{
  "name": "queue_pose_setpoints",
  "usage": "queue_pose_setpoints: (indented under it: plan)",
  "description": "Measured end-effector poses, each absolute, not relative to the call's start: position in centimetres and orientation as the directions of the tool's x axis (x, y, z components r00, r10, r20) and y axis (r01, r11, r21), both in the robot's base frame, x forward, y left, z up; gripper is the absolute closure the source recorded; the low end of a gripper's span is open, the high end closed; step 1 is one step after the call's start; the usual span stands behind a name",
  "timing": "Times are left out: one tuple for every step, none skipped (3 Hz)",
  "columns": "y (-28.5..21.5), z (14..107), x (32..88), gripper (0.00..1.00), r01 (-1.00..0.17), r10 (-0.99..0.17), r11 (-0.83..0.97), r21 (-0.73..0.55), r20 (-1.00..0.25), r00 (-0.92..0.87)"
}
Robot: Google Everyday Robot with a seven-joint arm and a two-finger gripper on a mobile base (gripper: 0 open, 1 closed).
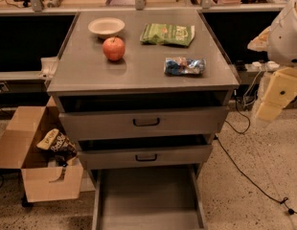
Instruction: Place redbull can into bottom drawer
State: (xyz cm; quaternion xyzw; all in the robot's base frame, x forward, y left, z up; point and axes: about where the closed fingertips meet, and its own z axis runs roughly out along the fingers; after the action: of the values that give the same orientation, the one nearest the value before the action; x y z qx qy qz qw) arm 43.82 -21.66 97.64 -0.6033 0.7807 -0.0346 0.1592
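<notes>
The redbull can [184, 66] is blue and silver with red specks. It lies on its side on the right part of the grey cabinet top [91, 71]. The bottom drawer [148, 200] is pulled out below the cabinet, a flat grey tray with low side walls, and nothing shows inside it. My arm comes in at the right edge, and the gripper [269, 108] hangs beside the cabinet's right side, higher than the top and well to the right of the can. It holds nothing that I can see.
A white bowl [106, 27], a red apple [114, 48] and a green snack bag [167, 34] share the top. Two grey drawers with black handles [146, 122] stand slightly open. An open cardboard box [43, 162] sits at the left; cables [244, 171] run across the floor at the right.
</notes>
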Motion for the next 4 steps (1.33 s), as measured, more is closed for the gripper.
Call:
queue_pose_setpoints:
  plan:
    - [-21.7,97.6,43.9,0.0,-0.931,-0.953,0.27,-0.247,-0.207,-0.221]
    - [-21.7,97.0,46.5,0.0,-0.926,-0.954,0.262,-0.271,-0.218,-0.206]
    - [-22.1,96.0,50.1,0.0,-0.915,-0.945,0.281,-0.29,-0.252,-0.21]
    - [-20.6,94.9,54.7,0.0,-0.912,-0.923,0.296,-0.283,-0.331,-0.197]
